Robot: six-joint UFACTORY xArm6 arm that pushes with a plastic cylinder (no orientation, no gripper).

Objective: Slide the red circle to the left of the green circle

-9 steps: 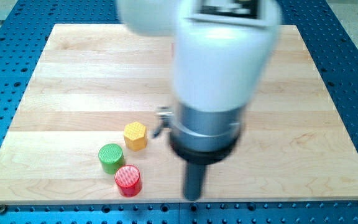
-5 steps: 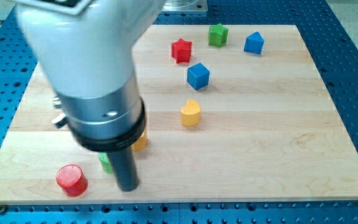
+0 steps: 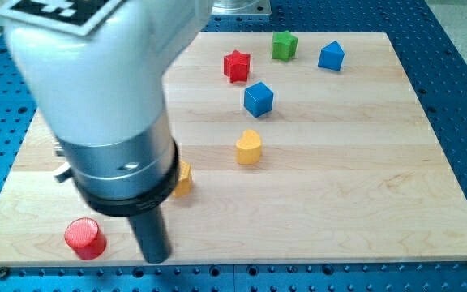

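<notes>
The red circle (image 3: pixel 84 238) is a short red cylinder near the board's bottom left corner. My tip (image 3: pixel 156 259) is at the board's bottom edge, to the right of the red circle with a gap between them. The green circle is hidden behind the arm. The yellow hexagon (image 3: pixel 182 178) shows only as a sliver at the right of the arm's dark collar.
A yellow heart (image 3: pixel 249 147) sits mid-board. A blue cube (image 3: pixel 258 98), a red star (image 3: pixel 236 66), a green star (image 3: pixel 283 45) and a blue triangular block (image 3: pixel 331 56) lie toward the view's top. The wooden board (image 3: pixel 355 186) rests on a blue perforated table.
The arm swept from the view's right to its left along the bottom edge. The red circle slid left from below the green circle to near the bottom left corner.
</notes>
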